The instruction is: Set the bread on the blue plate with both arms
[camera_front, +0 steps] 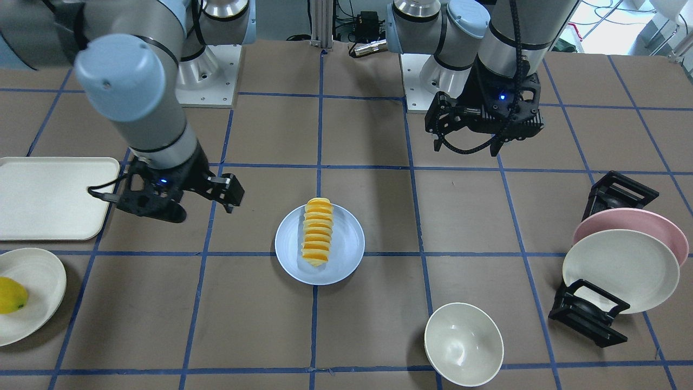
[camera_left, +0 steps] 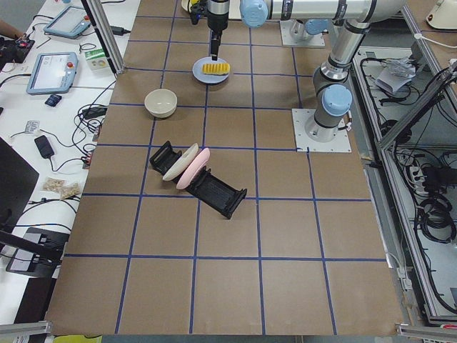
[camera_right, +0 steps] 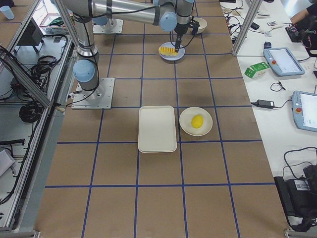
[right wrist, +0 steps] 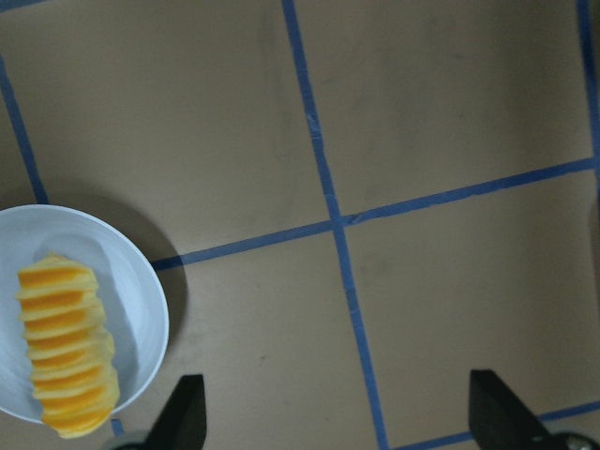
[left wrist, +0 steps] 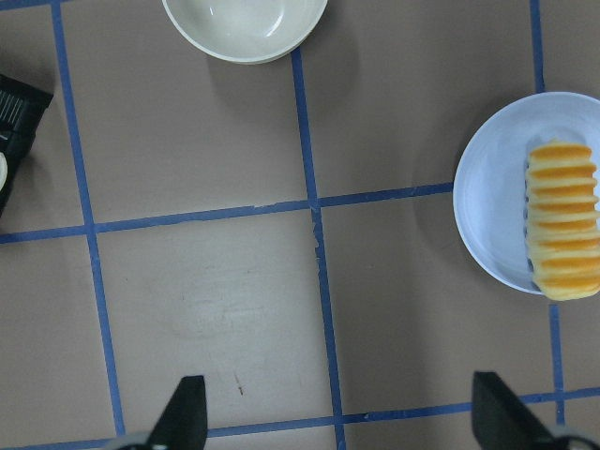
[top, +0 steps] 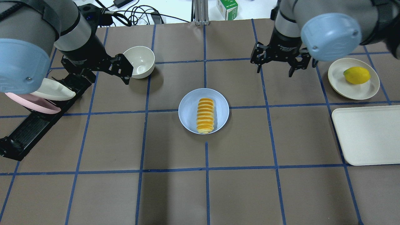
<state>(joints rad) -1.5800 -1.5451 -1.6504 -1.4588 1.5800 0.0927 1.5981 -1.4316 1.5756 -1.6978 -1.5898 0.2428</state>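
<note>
The bread (top: pixel 205 115) lies lengthwise on the blue plate (top: pixel 188 109) at the table's middle. Both also show in the front view, the bread (camera_front: pixel 318 232) on the plate (camera_front: pixel 346 241). My left gripper (top: pixel 125 70) is open and empty, raised to the plate's left beside a white bowl. Its wrist view shows the open gripper (left wrist: pixel 339 424) over bare table, with the bread (left wrist: pixel 562 230) and plate (left wrist: pixel 487 197) at the right edge. My right gripper (top: pixel 275 70) is open and empty, raised to the plate's right. Its wrist view shows the bread (right wrist: pixel 66 342) on the plate (right wrist: pixel 136 281) at lower left.
A white bowl (top: pixel 139 61) stands at the far left. A black rack (top: pixel 28 128) holds a pink plate (top: pixel 34 104) and a cream plate (top: pixel 51 90) at the left. A lemon (top: pixel 357 75) lies on a cream plate (top: pixel 337 81), with a cream tray (top: pixel 368 134) at the right.
</note>
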